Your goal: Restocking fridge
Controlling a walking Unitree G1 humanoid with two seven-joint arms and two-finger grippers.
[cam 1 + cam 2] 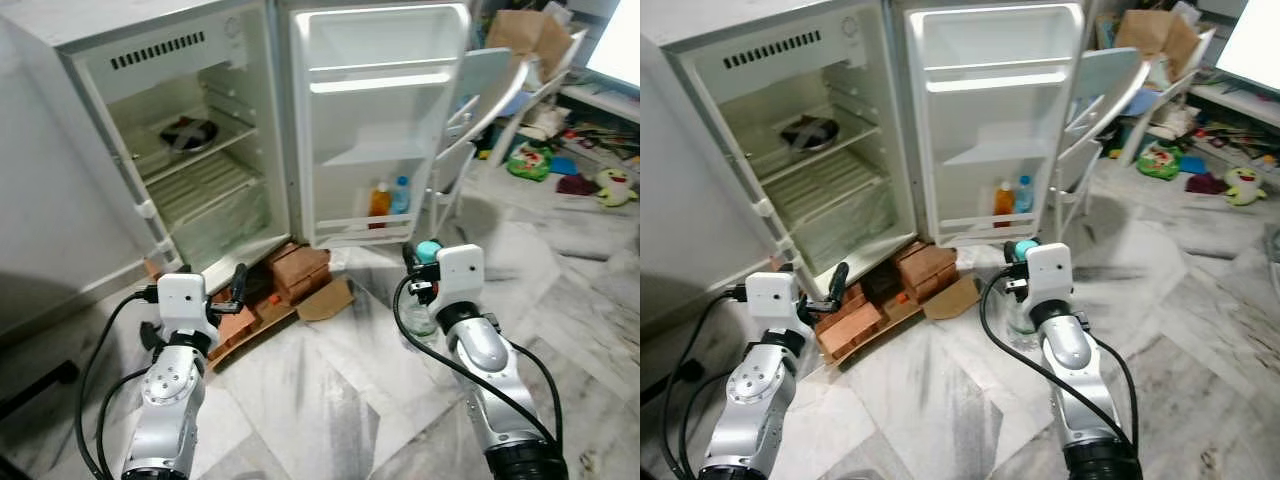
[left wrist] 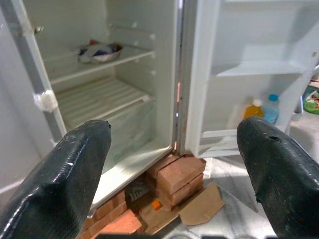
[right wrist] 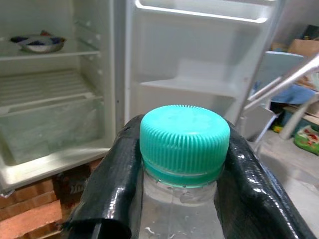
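Clear plastic water bottle with teal ribbed cap (image 3: 184, 142), clamped at the neck by right gripper (image 3: 182, 184) before the open white fridge (image 1: 215, 150). Left gripper (image 2: 174, 149) spread wide, empty. Likely heavy, smooth-walled; neck grip under the cap ring advisable.

No readable text, brand, number or sign can be made out on the fridge (image 1: 200, 60), on the door-shelf bottles (image 1: 389, 199), or on the held bottle (image 3: 184, 144)
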